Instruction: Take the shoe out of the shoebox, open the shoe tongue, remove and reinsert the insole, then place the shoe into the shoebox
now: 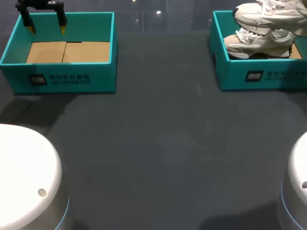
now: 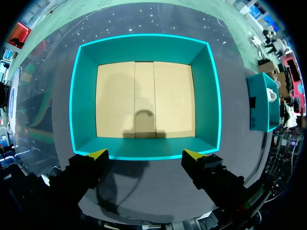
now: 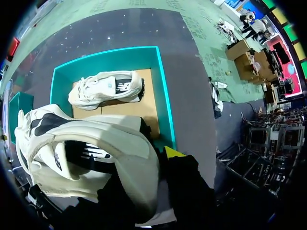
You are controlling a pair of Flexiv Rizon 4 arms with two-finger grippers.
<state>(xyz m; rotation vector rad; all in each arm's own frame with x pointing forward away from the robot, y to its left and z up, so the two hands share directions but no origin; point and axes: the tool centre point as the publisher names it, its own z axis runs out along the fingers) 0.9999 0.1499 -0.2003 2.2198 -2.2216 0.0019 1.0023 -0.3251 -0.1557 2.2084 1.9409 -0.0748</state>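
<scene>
Desk: dark grey top (image 1: 158,143) carrying two teal shoeboxes, well apart
Left jaws: spread wide with nothing between them, yellow tips (image 2: 98,154) hanging above one long wall of the left shoebox (image 1: 67,79)
Right jaws: clamped on a cream shoe (image 1: 268,17) held above the right shoebox (image 1: 259,76); one yellow fingertip (image 3: 175,152) shows beside it, the other is hidden by the shoe
Left shoebox: brown card floor showing
Right shoebox: a second cream shoe (image 1: 259,42) lying on the card floor
Held shoe: cream and white, dark markings on its side, laced
</scene>
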